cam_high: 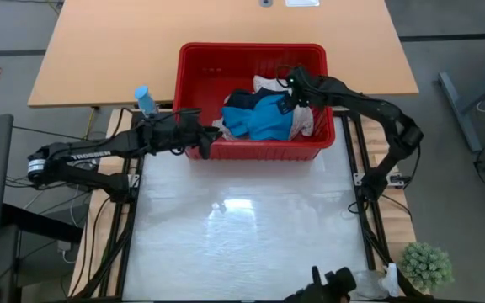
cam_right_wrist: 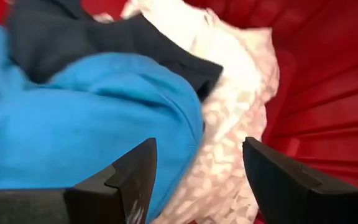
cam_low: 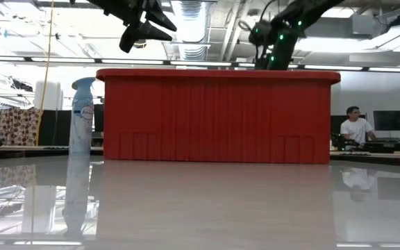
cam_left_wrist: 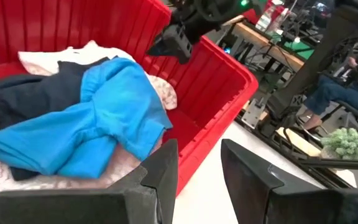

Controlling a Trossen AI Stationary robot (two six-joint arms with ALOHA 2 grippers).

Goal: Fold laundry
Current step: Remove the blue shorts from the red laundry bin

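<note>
While the right arm reaches across from its side of the table, its right gripper (cam_high: 297,87) hangs over the red plastic basket (cam_high: 263,150), fingers spread wide and empty, poised above the pile. Inside the basket the small bright turquoise-blue garment (cam_high: 263,118) lies on top, the dark navy-black garment (cam_high: 242,101) beside and partly under it, the large cream-white lacy cloth (cam_right_wrist: 229,118) beneath both. Over on the other side, the left arm stretches high and level, its left gripper (cam_high: 202,139) at the basket's near left corner, fingers partly apart, holding nothing, pointed along the front wall.
</note>
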